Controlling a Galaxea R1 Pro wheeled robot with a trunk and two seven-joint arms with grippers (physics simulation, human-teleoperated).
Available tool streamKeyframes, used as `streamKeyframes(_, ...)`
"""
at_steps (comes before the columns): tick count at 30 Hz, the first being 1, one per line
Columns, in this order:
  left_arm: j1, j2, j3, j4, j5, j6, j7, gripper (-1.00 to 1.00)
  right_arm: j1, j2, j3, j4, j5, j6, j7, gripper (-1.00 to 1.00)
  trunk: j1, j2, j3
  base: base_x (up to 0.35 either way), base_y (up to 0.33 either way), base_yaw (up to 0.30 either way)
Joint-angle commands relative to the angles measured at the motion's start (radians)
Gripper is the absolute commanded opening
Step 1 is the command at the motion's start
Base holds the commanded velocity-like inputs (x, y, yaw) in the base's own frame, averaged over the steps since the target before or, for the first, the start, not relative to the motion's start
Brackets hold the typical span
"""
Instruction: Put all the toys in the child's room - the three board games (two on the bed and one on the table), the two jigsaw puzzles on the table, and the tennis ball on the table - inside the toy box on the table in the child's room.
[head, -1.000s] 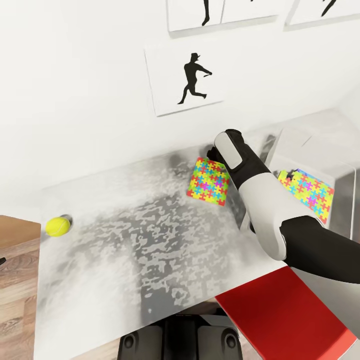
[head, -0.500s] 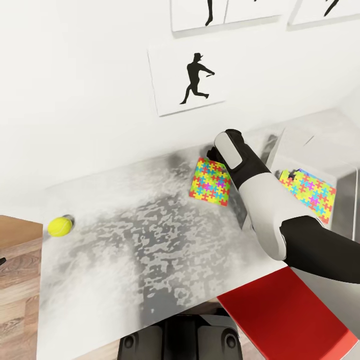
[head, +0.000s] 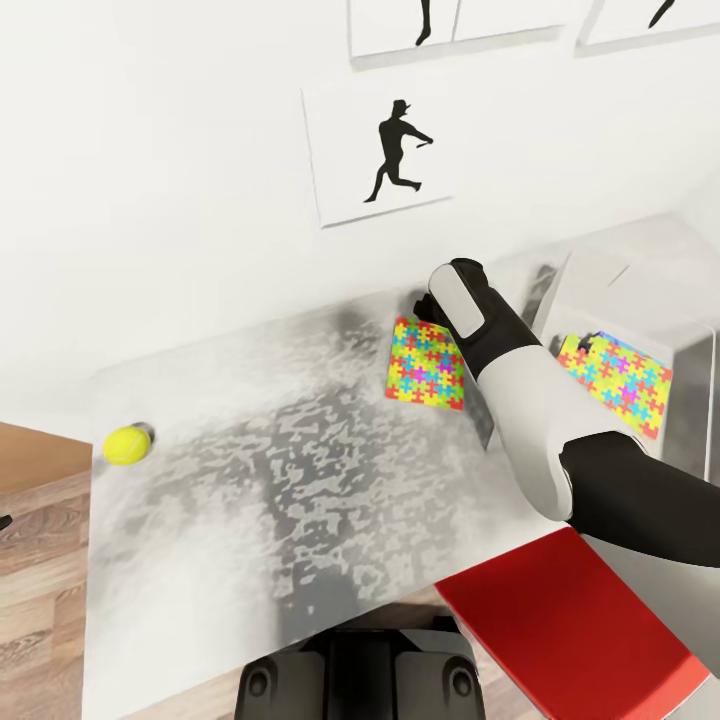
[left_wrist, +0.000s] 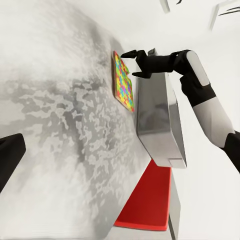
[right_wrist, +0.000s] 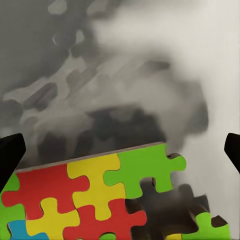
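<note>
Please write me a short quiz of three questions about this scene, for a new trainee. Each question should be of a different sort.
1. True or false: the tennis ball lies inside the toy box.
2. Choose one: the right claw, at the edge of the first jigsaw puzzle on the table, is A) open, B) shut on the puzzle, C) shut on the ball.
3. Fill in: the second jigsaw puzzle lies in the ____.

Key: 1 false (it is on the table); 2 A; 3 toy box.
</note>
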Motion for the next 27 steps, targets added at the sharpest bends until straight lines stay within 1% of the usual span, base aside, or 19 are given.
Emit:
streamKeyframes(1, 0.000, 0.000, 0.000, 0.000, -0.001, 0.011, -0.004, 1.00, -0.001, 0.000, 0.002, -0.001, -0.006, 0.004, -0.008, 1.00, 0.001, -0.002, -0.001, -0.018, 0.008, 0.000)
streamKeyframes(14, 0.000, 0.000, 0.000, 0.000, -0.001, 0.011, -0.004, 1.00, -0.001, 0.000, 0.002, -0.001, -0.007, 0.004, -0.008, 1.00, 0.001, -0.002, -0.001, -0.004, 0.004, 0.000)
streamKeyframes(19, 0.000, 0.000, 0.000, 0.000, -0.001, 0.011, -0.004, 1.00, -0.001, 0.000, 0.002, -0.001, -0.007, 0.005, -0.008, 1.00, 0.001, -0.002, -0.001, -0.048, 0.115, 0.000)
streamKeyframes(27, 0.000, 0.000, 0.000, 0.000, -0.001, 0.011, -0.004, 1.00, -0.001, 0.000, 0.002, -0.001, -0.007, 0.006, -0.008, 1.00, 0.001, -0.002, -0.001, -0.008, 0.036, 0.000)
